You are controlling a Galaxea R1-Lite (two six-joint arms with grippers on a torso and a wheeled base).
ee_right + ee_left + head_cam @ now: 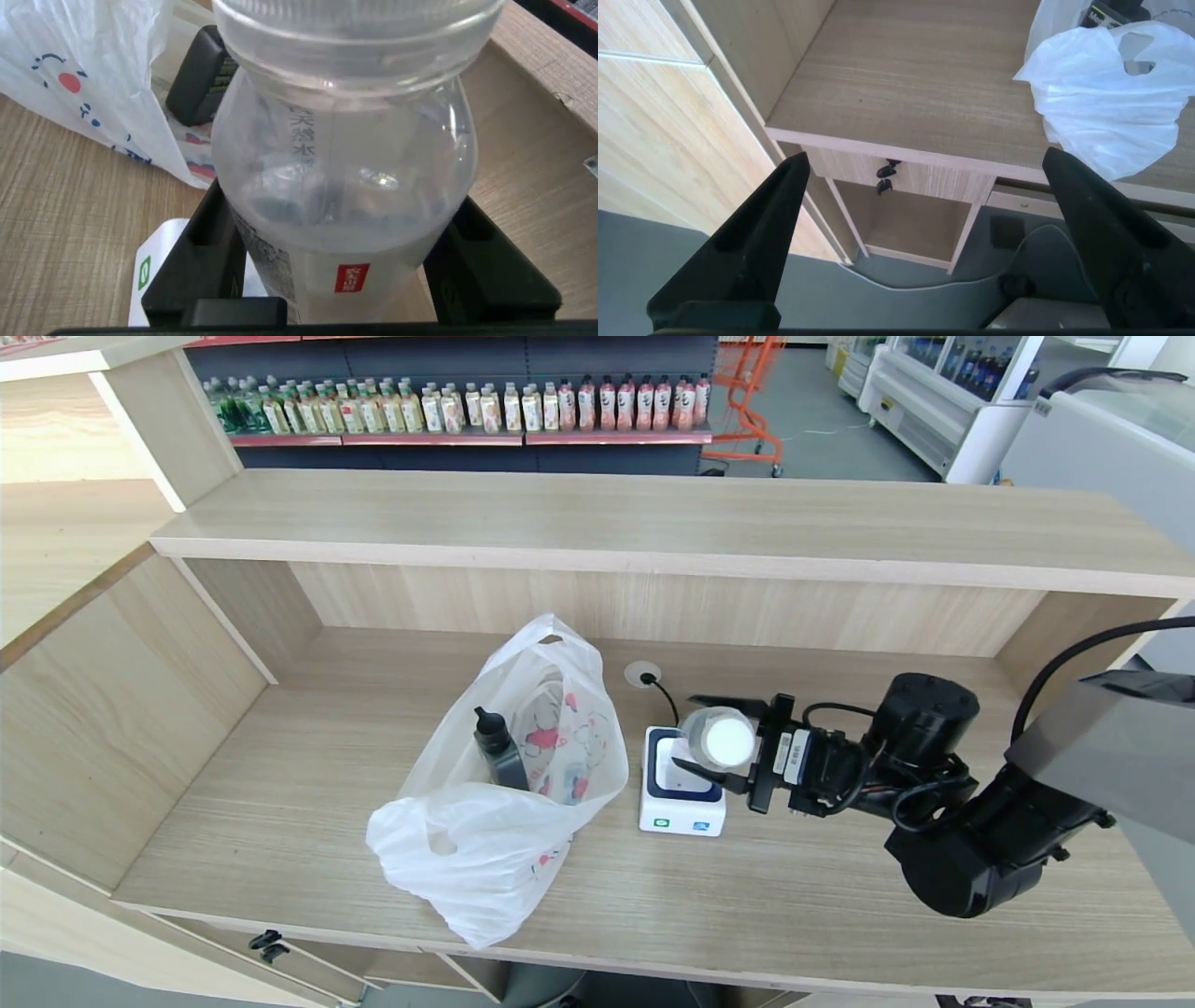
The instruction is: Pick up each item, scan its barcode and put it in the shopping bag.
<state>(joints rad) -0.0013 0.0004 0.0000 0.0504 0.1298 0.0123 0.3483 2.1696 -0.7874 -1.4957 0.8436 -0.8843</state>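
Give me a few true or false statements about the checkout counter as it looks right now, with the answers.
1. The right gripper holds a clear bottle above the scanner. True.
2. The shopping bag is empty. False: a dark bottle sits inside it.
3. The left gripper is open with nothing between its fingers. True.
4. The scanner lies inside the shopping bag. False: it stands on the counter beside the shopping bag.

This is looking like a shop — rows of drink bottles (457, 406) are standing on a shelf (467, 439) behind the wooden checkout counter (653, 513), and freezer cabinets (934, 425) are lining the aisle beside an orange cart (747, 392).
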